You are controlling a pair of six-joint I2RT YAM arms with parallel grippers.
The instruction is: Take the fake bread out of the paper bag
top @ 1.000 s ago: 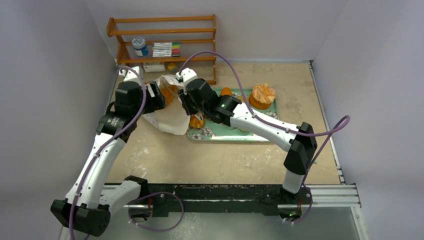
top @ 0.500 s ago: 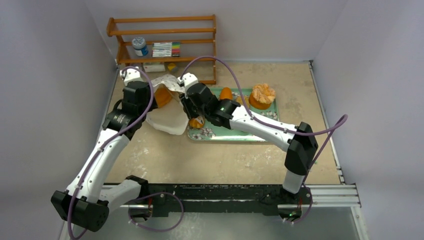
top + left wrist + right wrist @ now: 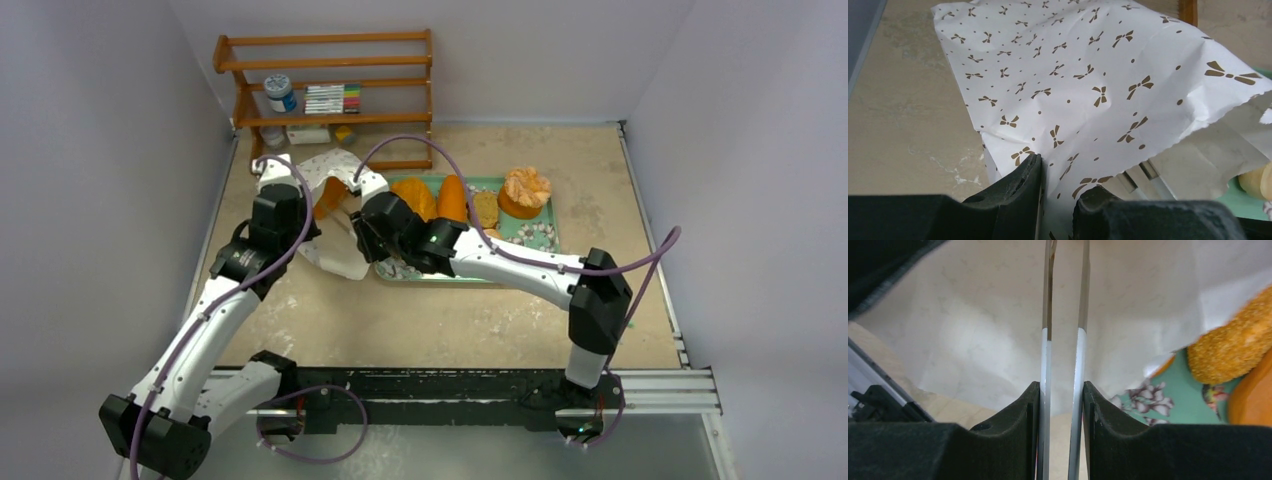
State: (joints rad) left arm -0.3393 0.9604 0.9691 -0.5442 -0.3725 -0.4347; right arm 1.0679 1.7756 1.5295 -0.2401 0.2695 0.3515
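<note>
Left gripper (image 3: pixel 1058 197), arm stretched toward counter's (image 3: pixel 450 310) far-left corner, pinching white bow-printed paper bag (image 3: pixel 1088 85), right gripper (image 3: pixel 1062 390) narrow on two metal strips (image 3: pixel 1046 360), golden toy breads (image 3: pixel 415 195) on green floral tray (image 3: pixel 1168 382) beside.

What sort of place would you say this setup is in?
Most likely a robotics lab test cell: plain walls box in a tabletop, two robot arms are bolted to an aluminium rail, and the props are toy breads on a floral tray.
</note>
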